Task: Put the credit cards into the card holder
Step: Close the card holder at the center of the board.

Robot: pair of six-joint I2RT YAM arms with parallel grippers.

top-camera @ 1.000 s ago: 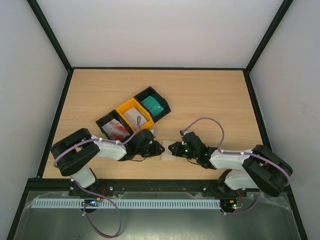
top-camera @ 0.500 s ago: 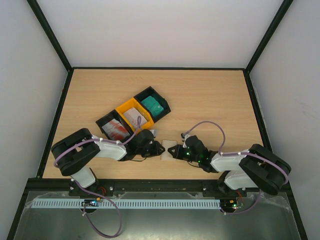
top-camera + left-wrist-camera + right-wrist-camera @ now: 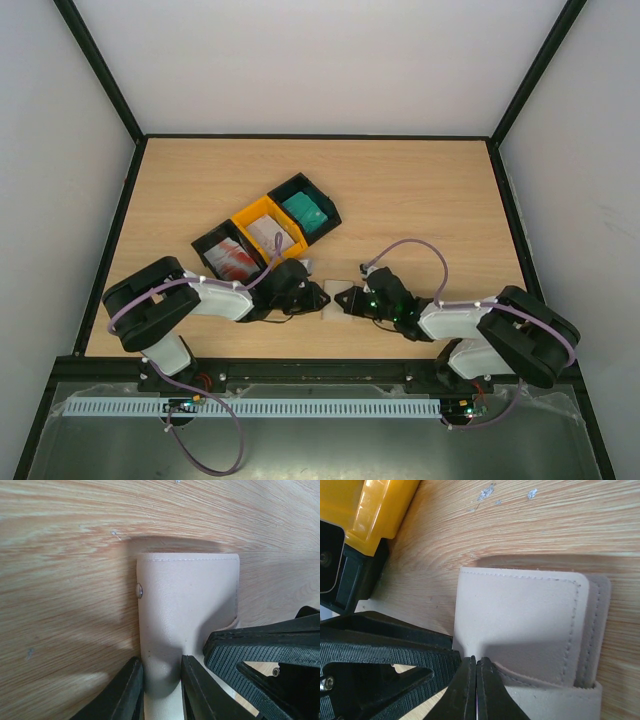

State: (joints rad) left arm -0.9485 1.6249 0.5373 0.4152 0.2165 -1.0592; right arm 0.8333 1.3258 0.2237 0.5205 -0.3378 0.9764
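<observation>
Card holder (image 3: pixel 187 610) — a small flat beige folding wallet with a tiny metal snap button at its side — lies folded shut on the pale wood-grain worktop (image 3: pixel 420 200), near the front edge, right between the 2 arms. The left hand (image 3: pixel 160 690) is clenched on its near end; the soft beige material sits pinched between the 2 black fingers, which I take as an anchor so the card holder cannot slide. The right hand (image 3: pixel 476 672) is clenched on nothing, its tips pressed together into a thin point that touches the seam where the top flap meets the layer beneath. Judging by that, it serves as a wedge to pry the flap up, since the slots are hidden while the fold is closed.

The credit cards (image 3: pixel 268 236) — thin plastic rectangles, red-and-white, pale and teal — wait in stacks in the row of 3 black and yellow plastic trays (image 3: pixel 243 216) just behind the left hand.

Compared with 1 second ago, the right hand has slid slightly leftward, its tips already over the card holder. The left arm, the trays and the cards have not moved.
</observation>
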